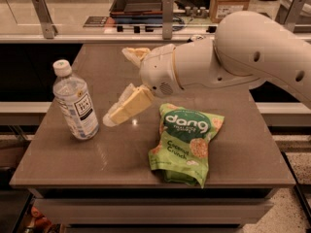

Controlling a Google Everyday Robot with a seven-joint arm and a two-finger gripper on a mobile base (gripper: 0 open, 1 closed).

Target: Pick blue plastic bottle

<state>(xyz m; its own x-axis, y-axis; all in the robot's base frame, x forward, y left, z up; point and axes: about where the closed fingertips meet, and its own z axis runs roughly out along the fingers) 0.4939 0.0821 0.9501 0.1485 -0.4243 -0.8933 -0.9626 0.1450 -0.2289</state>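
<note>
The blue plastic bottle stands upright at the left of the brown table. It is clear plastic with a white cap and a white label with dark print. My gripper reaches in from the right on a large white arm and hangs above the table middle, to the right of the bottle and apart from it. Its two cream fingers are spread wide, one low and one farther back. Nothing is between them.
A green Dang snack bag lies right of centre on the table. The white arm covers the table's back right. Behind the table runs a counter with a dark tray and a cardboard box.
</note>
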